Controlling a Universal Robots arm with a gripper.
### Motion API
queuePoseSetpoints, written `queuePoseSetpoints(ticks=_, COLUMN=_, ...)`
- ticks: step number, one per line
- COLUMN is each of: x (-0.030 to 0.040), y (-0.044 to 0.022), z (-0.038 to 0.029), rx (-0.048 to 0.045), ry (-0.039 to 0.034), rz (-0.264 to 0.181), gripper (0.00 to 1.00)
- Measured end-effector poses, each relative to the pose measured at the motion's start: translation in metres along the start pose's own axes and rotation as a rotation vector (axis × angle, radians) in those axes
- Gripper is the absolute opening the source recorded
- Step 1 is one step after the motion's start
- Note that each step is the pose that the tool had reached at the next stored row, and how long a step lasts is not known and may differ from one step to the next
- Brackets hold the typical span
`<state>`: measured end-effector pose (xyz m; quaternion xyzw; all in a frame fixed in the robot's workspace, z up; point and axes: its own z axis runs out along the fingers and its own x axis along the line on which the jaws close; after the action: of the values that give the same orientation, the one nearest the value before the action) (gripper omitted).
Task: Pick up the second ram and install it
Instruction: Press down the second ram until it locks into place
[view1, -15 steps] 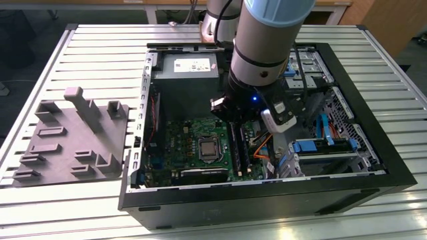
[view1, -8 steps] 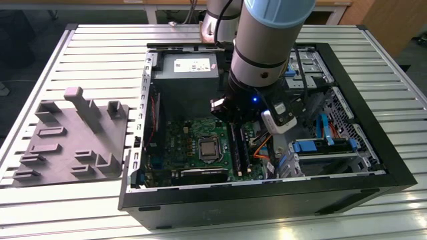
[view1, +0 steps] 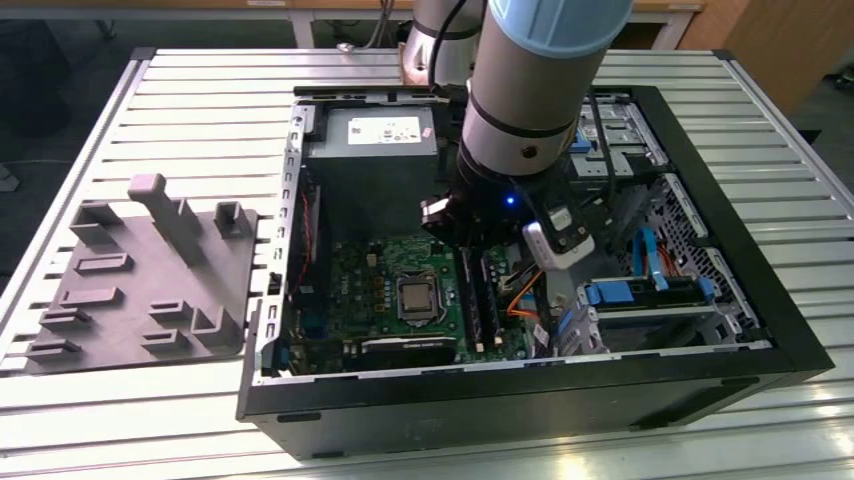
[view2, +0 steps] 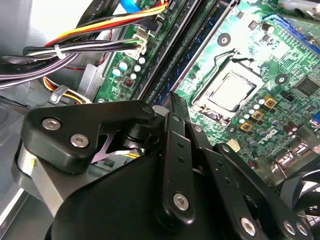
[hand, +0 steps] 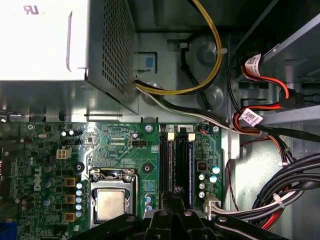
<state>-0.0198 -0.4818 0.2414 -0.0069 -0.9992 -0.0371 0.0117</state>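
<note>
Arm: one, gripper (hand: 176, 192) over the slots, jaws pressed together.
Slots (hand: 177, 162): two long black rails.
Tray (view1: 140, 290): one, grey, ridged.

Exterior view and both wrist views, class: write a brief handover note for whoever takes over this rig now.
Gripper: inside the computer case, low over the memory slots; whether it grips anything cannot be told.
Things: a bluish stick, possibly the one to install, stands in one slot. The grey tray lies outside the case, on the exterior view's left.
Done: pickup cannot be confirmed.
Left: seating unconfirmed.
</note>
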Motion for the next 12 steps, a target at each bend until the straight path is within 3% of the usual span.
queuePoseSetpoints(ticks=12, x=0.0000, y=-0.0029, z=-0.0002, rx=0.0000, ry=0.0000, rz=0.000, gripper=0.11)
